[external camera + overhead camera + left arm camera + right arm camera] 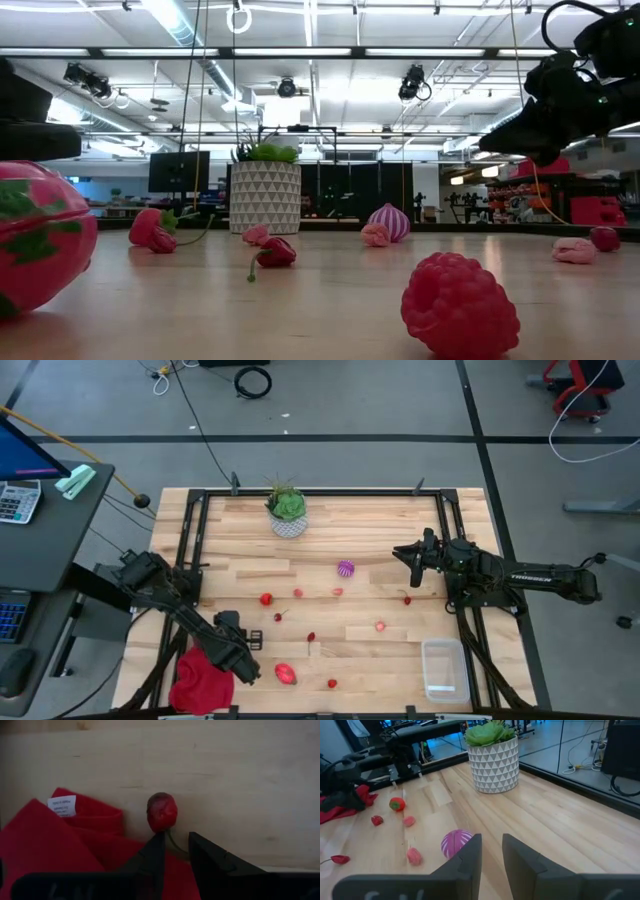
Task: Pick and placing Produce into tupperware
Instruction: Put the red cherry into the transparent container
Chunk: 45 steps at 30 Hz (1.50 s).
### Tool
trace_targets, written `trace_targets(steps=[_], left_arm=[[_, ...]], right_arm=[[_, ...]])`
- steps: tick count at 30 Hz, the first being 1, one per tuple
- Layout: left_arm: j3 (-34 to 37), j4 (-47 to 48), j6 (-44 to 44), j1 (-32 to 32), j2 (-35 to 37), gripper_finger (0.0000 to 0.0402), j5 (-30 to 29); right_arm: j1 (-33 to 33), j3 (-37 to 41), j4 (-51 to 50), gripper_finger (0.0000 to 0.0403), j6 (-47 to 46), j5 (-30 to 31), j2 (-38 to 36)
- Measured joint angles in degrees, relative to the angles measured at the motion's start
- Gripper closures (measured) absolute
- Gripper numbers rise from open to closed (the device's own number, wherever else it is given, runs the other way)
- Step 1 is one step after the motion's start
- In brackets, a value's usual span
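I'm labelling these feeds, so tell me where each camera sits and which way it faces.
High: overhead, straight down; both arms, tupperware.
Low: table height, level across; one arm above, plant pot.
Left wrist: past left claw at a red piece.
Right wrist: past right claw; shares purple ball with low view.

Grey floor (pixel 400 400), dark desk (pixel 45 520), ceiling strip lights (pixel 440 52).

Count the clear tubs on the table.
1: the tupperware sits on the table in the right arm's corner, on the edge opposite the plant pot. No other shows.
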State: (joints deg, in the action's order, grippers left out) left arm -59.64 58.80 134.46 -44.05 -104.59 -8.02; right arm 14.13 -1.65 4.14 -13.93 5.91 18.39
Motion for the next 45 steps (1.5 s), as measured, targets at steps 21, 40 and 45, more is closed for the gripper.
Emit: trace_targets(steps=[21,40,45], left_arm=[[0.1,-0.1,-9.7,2.5,0.0,0.0397,-4.7],[-20.2,-3.0,-56.4,15.1,1.9,0.0400,-35.3],[-25.5,-20.9,-85.5,21.3,1.9,0.0401,-35.5]], right_arm=[[0.0,0.0,0.0,0.0318,0.0,0.0,0.0],[0.0,0.0,-1.6,0.0318,0.0,0.0,0.0],[0.0,0.0,-1.6,0.0318,-0.1,-0.1,0.0]])
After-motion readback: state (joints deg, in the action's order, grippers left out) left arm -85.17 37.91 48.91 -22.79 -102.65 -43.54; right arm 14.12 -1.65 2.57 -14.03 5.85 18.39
